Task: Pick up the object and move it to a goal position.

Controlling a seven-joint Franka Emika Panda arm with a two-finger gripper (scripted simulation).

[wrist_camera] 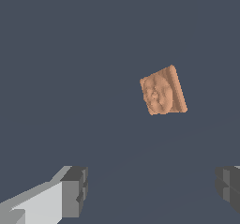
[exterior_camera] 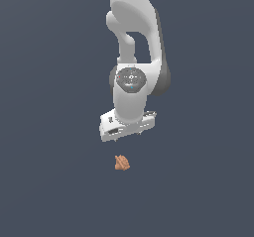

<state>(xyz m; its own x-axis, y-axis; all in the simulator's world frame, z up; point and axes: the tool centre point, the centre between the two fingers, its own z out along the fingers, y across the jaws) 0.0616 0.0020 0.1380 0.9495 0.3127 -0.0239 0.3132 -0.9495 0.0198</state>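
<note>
The object (exterior_camera: pixel 122 163) is a small lumpy orange-brown piece lying on the dark grey floor, apart from everything else. My white gripper (exterior_camera: pixel 129 138) hangs a short way above and behind it, pointing down, not touching it. In the wrist view the object (wrist_camera: pixel 163 91) looks like a bumpy, roughly square slab. It lies ahead of my gripper (wrist_camera: pixel 152 188), outside the gap. The two grey fingertips (wrist_camera: pixel 75 190) stand far apart with nothing between them, so the gripper is open.
A flat dark grey floor (exterior_camera: pixel 44 181) stretches around the object on every side. The white arm (exterior_camera: pixel 131 42) rises behind the gripper toward the top of the exterior view.
</note>
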